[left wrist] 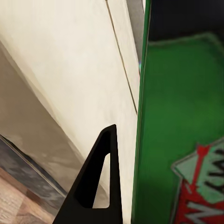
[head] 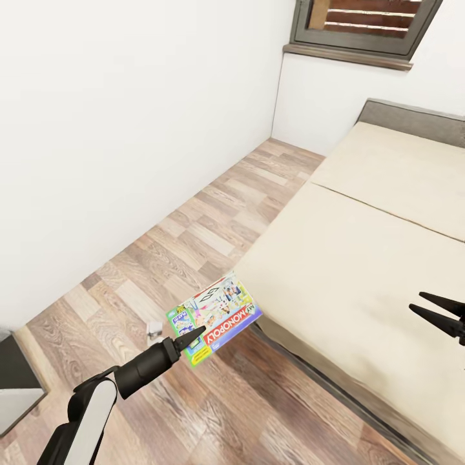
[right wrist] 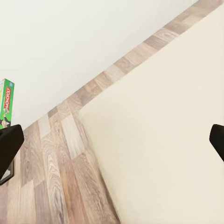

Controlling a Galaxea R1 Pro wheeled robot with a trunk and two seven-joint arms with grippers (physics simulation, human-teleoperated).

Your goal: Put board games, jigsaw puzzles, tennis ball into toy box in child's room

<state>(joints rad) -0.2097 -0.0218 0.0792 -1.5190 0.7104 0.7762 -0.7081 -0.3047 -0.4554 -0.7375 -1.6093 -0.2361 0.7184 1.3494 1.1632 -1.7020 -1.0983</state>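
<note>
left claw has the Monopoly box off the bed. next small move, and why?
Probably turn away from the bed and carry the board game toward the toy box. The left claw already grips the game by its edge, lifted over the wood floor, and the mattress shows nothing else to pick up. The right claw is open and empty.

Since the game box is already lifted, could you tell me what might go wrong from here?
The left gripper seems to pinch the Monopoly board game only at one edge, so it could pivot or slip onto the wood floor during the drive. The box hangs close to the bed corner and might clip it when turning. The right gripper is open over the mattress.
</note>
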